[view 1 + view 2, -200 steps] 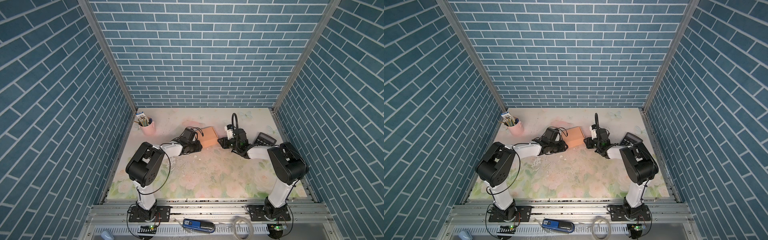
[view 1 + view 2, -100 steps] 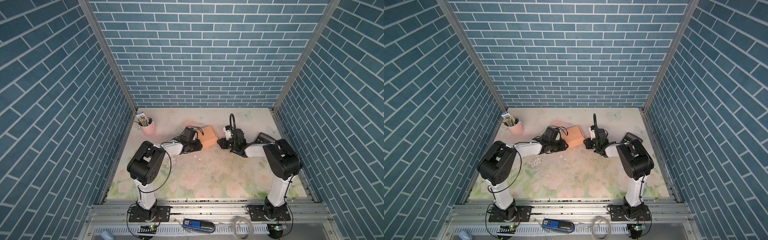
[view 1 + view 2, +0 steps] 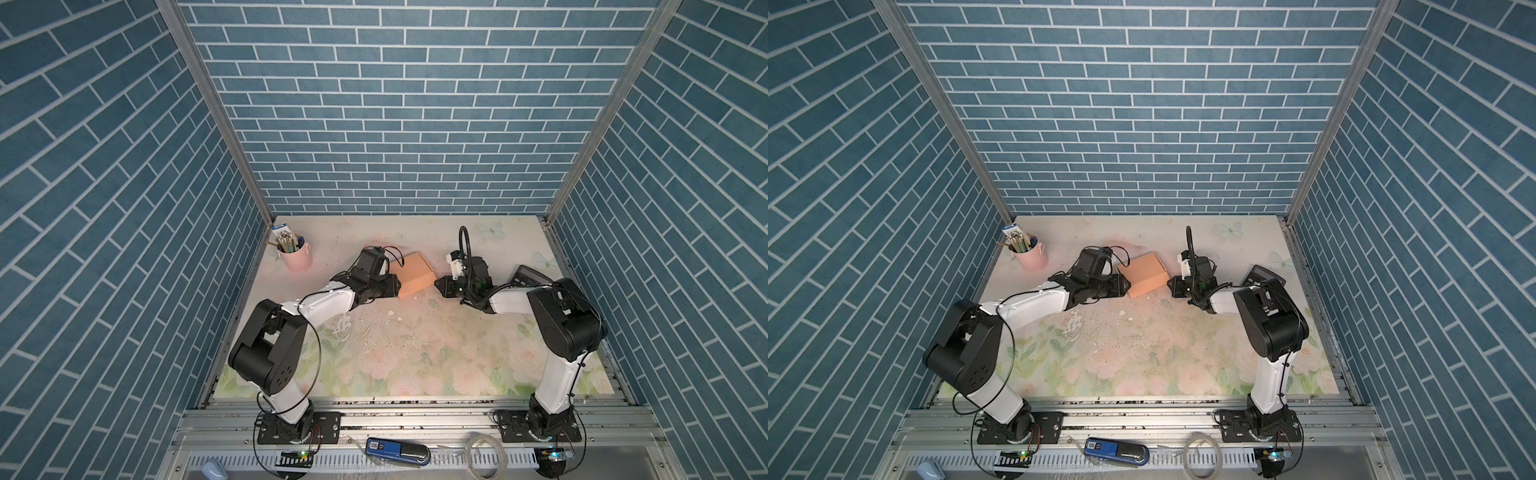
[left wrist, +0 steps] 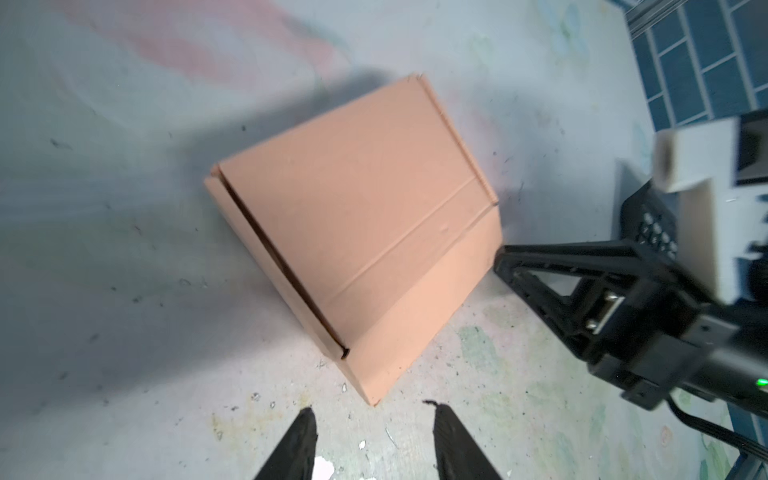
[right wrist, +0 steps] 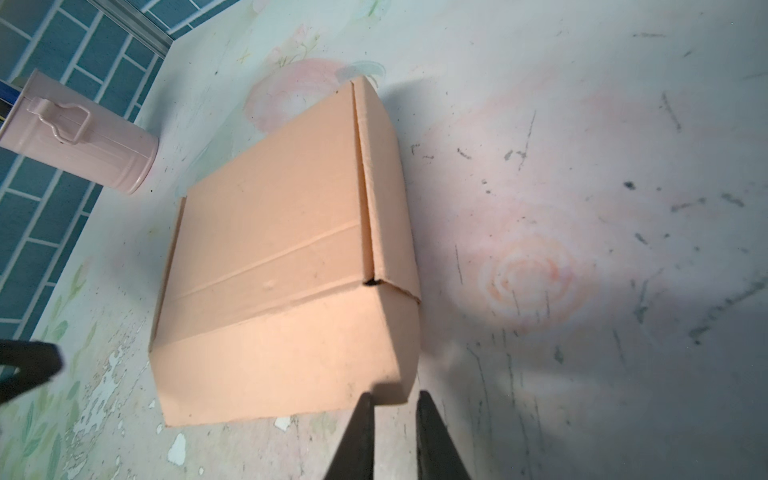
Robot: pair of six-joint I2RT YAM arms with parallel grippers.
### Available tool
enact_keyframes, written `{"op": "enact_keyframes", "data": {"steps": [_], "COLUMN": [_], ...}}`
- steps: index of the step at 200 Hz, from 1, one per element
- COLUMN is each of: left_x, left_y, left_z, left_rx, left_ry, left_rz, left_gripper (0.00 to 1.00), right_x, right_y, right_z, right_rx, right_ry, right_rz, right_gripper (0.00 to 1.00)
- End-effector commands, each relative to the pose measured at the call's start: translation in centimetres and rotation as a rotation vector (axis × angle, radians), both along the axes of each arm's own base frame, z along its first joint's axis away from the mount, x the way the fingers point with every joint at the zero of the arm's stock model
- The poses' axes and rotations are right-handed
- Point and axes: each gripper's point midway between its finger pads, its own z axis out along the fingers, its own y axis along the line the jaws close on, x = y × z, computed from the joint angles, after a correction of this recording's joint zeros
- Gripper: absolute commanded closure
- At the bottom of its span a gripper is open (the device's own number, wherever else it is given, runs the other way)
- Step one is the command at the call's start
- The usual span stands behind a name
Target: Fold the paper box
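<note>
The paper box [image 3: 413,274] [image 3: 1144,274] is a tan cardboard box, folded up with its lid down, lying on the flowered mat near the back middle. My left gripper [image 3: 395,286] [image 4: 372,409] is raised above the mat at the box's left. Its jaws are open, and the near corner of the paper box [image 4: 361,232] lies just ahead of the gap, with nothing between the fingers. My right gripper [image 3: 438,284] [image 5: 395,394] is at the right side of the paper box [image 5: 282,257]. Its jaws stand a narrow gap apart, with bare mat between them and the tips at the box's corner.
A pink cup [image 3: 297,257] [image 5: 79,141] holding pens stands at the back left near the wall. A dark calculator [image 3: 530,276] lies at the right behind my right arm. White flakes [image 3: 392,320] are scattered on the mat in front of the box.
The left gripper's jaws have opened wider. The right gripper has barely moved. The box has stayed where it was.
</note>
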Motion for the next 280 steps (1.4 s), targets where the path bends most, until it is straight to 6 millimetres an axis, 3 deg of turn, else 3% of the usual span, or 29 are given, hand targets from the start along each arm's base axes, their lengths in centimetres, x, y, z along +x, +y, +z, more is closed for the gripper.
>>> {"op": "enact_keyframes", "data": {"steps": [1, 43, 115, 147, 193, 280], "left_x": [1.0, 6.0, 13.2, 15.4, 16.0, 13.1], "left_y": [1.6, 1.8, 1.3, 1.3, -0.3, -1.9], "left_z": [0.3, 1.0, -0.8, -2.0, -4.1, -5.3], "left_rx": [0.071, 0.114, 0.109, -0.017, -0.135, -0.141], "left_ry": [-0.031, -0.079, -0.119, -0.135, -0.056, 0.013], "left_rz": [0.001, -0.012, -0.037, -0.051, -0.088, -0.134], "left_gripper": [0.50, 0.49, 0.49, 0.50, 0.51, 0.51], "right_x": [0.8, 0.8, 0.6, 0.4, 0.9, 1.7], "right_y": [0.1, -0.1, -0.6, -0.6, -1.0, -1.9], "right_z": [2.0, 2.3, 2.4, 2.1, 1.5, -0.2], "right_rx": [-0.010, -0.019, -0.042, -0.045, -0.087, -0.191], "right_ry": [-0.047, -0.028, 0.016, 0.031, 0.061, 0.135], "right_rz": [0.006, -0.010, -0.040, -0.044, -0.069, -0.107], "right_gripper": [0.80, 0.80, 0.80, 0.80, 0.81, 0.83]}}
